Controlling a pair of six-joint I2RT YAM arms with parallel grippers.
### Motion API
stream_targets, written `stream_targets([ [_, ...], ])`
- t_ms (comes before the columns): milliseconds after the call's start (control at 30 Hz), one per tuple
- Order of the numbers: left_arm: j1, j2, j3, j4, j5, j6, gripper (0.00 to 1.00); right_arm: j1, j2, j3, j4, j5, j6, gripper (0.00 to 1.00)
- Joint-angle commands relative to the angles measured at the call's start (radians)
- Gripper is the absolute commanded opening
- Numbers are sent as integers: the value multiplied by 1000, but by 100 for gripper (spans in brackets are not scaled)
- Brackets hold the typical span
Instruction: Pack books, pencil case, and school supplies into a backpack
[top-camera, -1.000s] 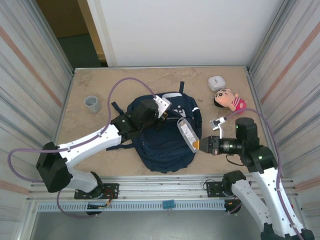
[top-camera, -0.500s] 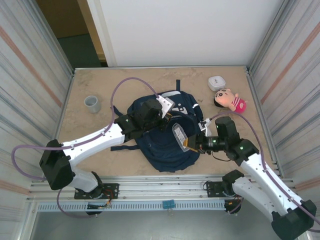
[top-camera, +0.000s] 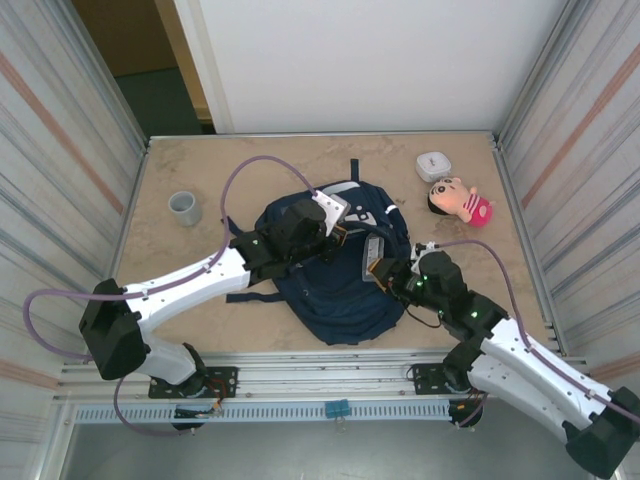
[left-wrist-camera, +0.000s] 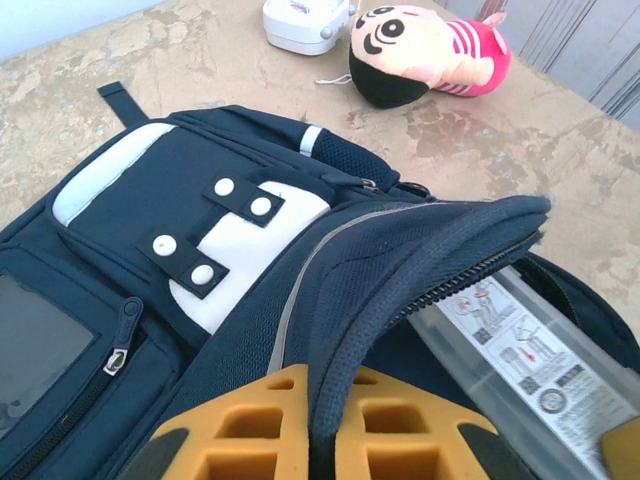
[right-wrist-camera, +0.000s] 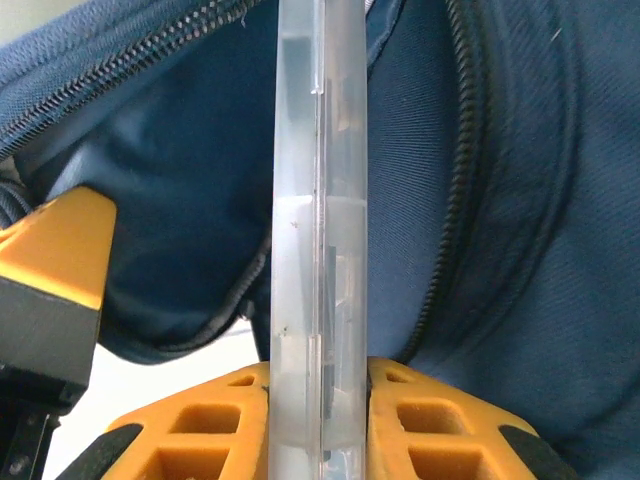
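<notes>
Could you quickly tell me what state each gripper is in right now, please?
Left gripper: closed, pinching the open flap of the backpack.
Right gripper: closed on the clear plastic case.

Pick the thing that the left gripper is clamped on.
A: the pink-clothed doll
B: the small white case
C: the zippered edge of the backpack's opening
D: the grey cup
C: in the left wrist view the left gripper has its yellow fingers shut on the zippered flap of the backpack, holding it raised, while the doll lies apart on the table.
</notes>
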Motion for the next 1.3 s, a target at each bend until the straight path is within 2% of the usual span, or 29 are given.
stream_targets([
  [0, -19, -39, 61, 124, 12, -46, 0, 46, 66, 7, 140, 170, 94, 14],
  [233, -30, -27, 67, 125, 19, -51, 0, 151, 227, 60, 274, 284, 117, 21],
  [367, -35, -28, 65, 131, 32, -62, 0, 187, 302, 60, 363, 348, 153, 22],
  [567, -42, -33, 56, 142, 50, -71, 0, 204, 435, 101, 474, 341, 175, 31],
  [733, -41, -45, 44, 143, 10, -63, 0, 202, 486, 110, 495, 302, 195, 39],
  [900, -17, -78, 5, 146, -19, -66, 0, 188, 412, 70, 437, 272, 195, 48],
  [1000, -1, -100, -17, 150, -21, -68, 0, 161, 325, 44, 370, 231, 172, 50],
  [1200, 28, -131, -60, 177, 21, -55, 0, 57, 90, 76, 151, 36, 19, 52],
  [1267, 30, -130, -76, 198, 58, -29, 0, 24, 33, 109, 75, -20, -47, 59],
])
